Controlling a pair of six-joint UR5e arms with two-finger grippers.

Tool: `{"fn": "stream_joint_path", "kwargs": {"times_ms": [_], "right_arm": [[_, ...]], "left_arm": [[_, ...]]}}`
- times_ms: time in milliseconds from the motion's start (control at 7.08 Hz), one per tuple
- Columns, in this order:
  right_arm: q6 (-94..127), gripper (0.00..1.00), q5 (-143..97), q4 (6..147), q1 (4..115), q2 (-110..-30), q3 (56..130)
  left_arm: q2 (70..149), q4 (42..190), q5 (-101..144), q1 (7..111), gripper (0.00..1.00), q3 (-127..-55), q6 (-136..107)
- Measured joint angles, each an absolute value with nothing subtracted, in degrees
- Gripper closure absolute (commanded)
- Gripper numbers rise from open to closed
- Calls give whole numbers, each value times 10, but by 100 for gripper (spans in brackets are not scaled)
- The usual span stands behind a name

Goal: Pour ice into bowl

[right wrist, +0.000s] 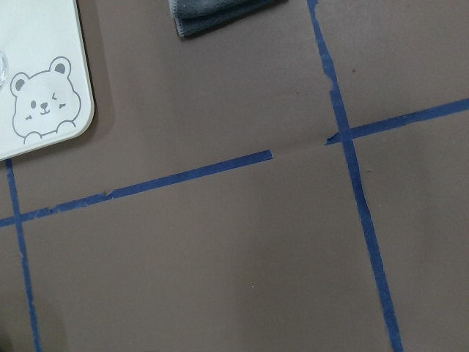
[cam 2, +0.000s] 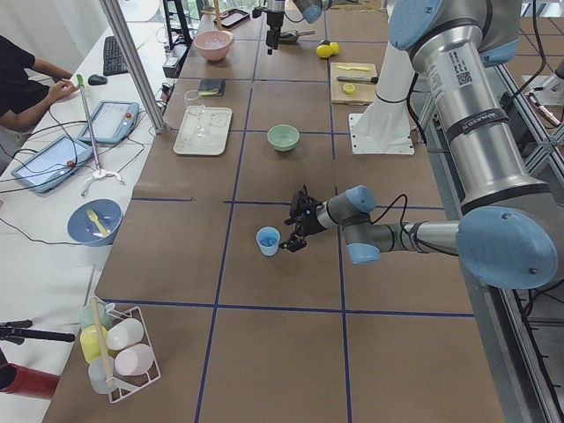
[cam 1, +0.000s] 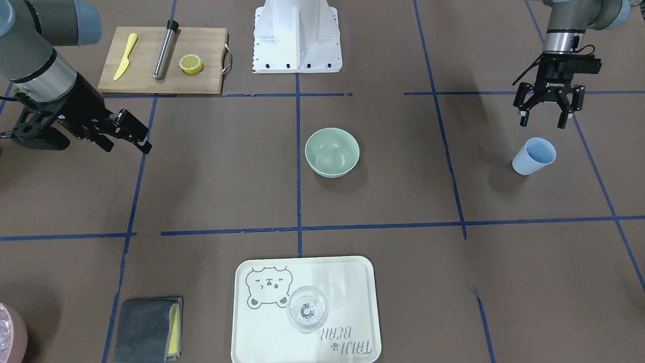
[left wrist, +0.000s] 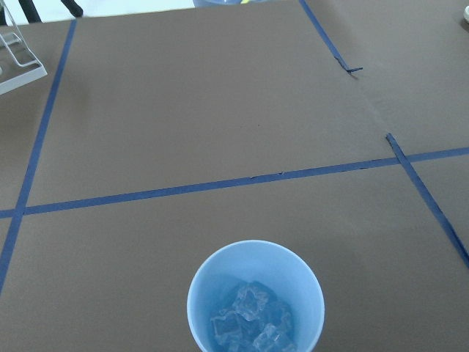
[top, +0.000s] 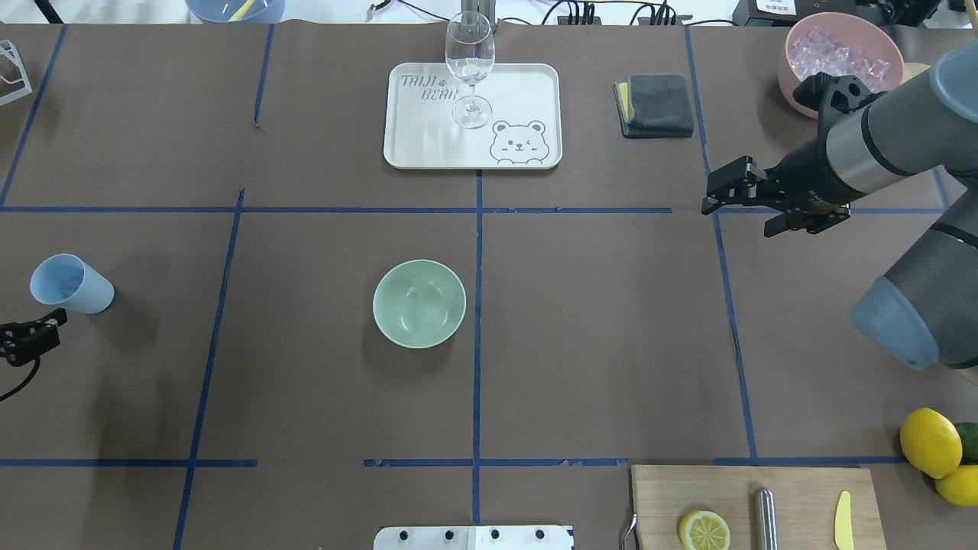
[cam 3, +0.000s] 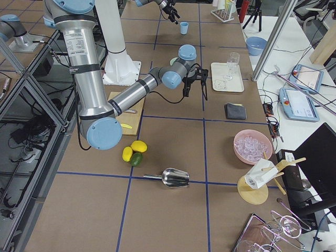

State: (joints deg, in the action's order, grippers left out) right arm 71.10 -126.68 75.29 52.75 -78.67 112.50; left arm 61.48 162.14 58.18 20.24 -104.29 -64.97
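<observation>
Left gripper point(cam 1: 543, 121) hangs at the upper right of the front-facing view, fingers spread wide, holding nothing. Just below it in that frame stands the light blue plastic cup point(cam 1: 534, 156), upright and not yet between the fingers. The left wrist view puts the cup at bottom centre, dead ahead of the camera, so the gripper looks lined up for a grasp on the cup wall. The ice point(left wrist: 253, 323), a few small clear cubes, lies in the bottom of that cup.

The round pale sage-green bowl point(cam 1: 332, 152) is at frame centre, empty and well apart from the cup. It is probably set mid-table so an arm can tip over it.

Right gripper point(cam 1: 127, 147) is at the left of the front-facing view, angled sideways, fingers apart, empty. Its wrist view shows the brown table point(right wrist: 220, 257), a corner of the white bear-print tray point(right wrist: 44, 66) and the edge of a grey folded cloth point(right wrist: 220, 15). It looks parked out of the way.

The pink round container point(top: 795, 76) with more cubes is at the upper right of the overhead view, partly behind the right arm. A clear wine glass point(top: 469, 61) stands on the tray.

Judgement: the step in hand is grasping the cup; nothing has been poured. Next calls for closing gently on the cup wall, carrying it level and tipping it over the bowl. Risks are the cup deforming or cubes bouncing out of the bowl.
</observation>
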Motion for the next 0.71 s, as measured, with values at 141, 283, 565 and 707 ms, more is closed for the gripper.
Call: {"fn": "stream_joint_path", "kwargs": {"times_ms": [141, 283, 565, 707], "right_arm": [[711, 0, -1267, 753, 529, -790, 1129], [711, 0, -1267, 753, 531, -796, 1135], [710, 0, -1266, 754, 531, -799, 1138], [710, 0, -1265, 754, 531, -799, 1137]], "left_arm": [[609, 1614, 505, 153, 0, -1035, -714], [608, 1607, 434, 108, 0, -1024, -782], [620, 1605, 332, 63, 1, -986, -844], [638, 1605, 296, 56, 1, -965, -849]]}}
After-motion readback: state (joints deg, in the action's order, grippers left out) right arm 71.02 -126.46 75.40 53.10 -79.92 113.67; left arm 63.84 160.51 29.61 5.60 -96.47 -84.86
